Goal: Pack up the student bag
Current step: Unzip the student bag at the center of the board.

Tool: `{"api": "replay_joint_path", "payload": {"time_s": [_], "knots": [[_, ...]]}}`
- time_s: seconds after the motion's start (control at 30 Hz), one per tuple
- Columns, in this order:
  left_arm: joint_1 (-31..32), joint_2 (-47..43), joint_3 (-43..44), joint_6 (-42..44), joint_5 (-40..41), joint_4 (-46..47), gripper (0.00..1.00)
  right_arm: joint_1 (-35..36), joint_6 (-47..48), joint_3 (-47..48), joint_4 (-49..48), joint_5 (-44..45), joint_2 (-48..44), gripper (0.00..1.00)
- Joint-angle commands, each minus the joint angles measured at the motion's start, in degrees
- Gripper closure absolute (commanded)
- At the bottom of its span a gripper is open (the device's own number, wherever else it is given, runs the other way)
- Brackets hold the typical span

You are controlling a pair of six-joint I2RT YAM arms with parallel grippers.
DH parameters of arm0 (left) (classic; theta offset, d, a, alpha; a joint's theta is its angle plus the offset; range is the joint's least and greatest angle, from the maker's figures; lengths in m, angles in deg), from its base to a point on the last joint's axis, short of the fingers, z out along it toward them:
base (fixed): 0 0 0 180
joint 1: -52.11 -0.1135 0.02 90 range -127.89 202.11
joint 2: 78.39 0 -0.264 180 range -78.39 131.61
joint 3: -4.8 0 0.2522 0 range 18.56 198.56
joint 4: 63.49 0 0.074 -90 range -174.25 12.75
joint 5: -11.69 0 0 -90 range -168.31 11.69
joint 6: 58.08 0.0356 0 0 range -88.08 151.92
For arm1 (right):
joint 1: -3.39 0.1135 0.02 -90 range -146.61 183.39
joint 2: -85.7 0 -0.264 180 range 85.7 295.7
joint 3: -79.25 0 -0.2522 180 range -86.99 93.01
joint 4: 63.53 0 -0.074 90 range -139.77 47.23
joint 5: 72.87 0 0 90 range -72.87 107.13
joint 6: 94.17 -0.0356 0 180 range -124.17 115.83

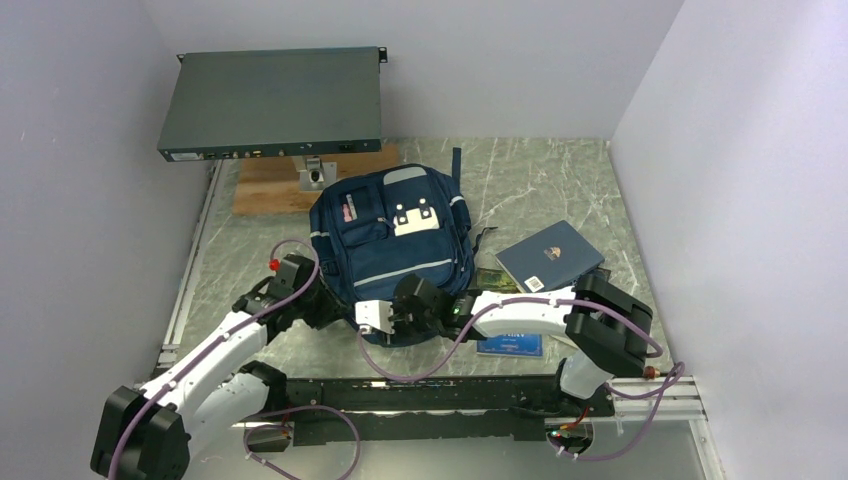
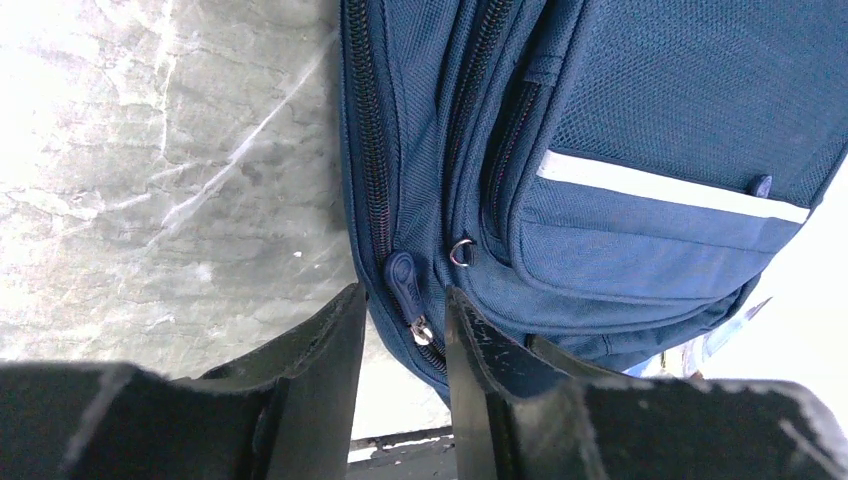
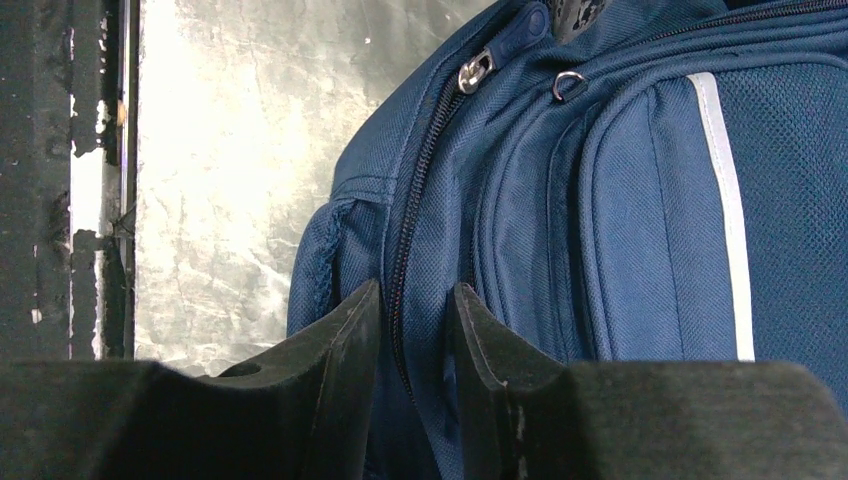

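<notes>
The navy student bag (image 1: 390,235) lies flat in the middle of the table, front pocket up. My left gripper (image 2: 403,300) is at its near left corner, jaws narrowly open on either side of the main zip's blue pull (image 2: 402,280), with a gap on both sides. My right gripper (image 3: 415,295) is at the bag's near edge, jaws narrowly open on either side of the main zip (image 3: 405,270). The same pull (image 3: 500,45) shows at the top of the right wrist view. In the top view the left gripper (image 1: 325,305) and right gripper (image 1: 385,325) sit close together.
A blue notebook (image 1: 550,257) lies right of the bag, a smaller blue book (image 1: 510,345) under the right arm, and a green item (image 1: 495,280) between them. A grey rack unit (image 1: 272,100) on a wooden board (image 1: 265,185) stands at the back left.
</notes>
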Motion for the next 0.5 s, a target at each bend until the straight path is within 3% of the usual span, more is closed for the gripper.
{"api": "replay_joint_path", "payload": {"time_s": [0.0, 0.27, 0.47], "knots": [[-0.24, 0.38, 0.47, -1.30, 0.41, 0.71, 0.61, 0.30, 1.31, 2.94, -1.41, -0.56, 1.11, 0.67], [-0.24, 5.17, 1.57, -0.31, 0.99, 2.21, 0.69, 0.31, 1.71, 4.11, -0.61, -1.00, 1.70, 0.73], [-0.24, 8.74, 1.33, 1.04, 1.00, 4.81, 0.66, 0.56, 1.93, 4.82, -0.08, -1.12, 3.19, 0.75]]}}
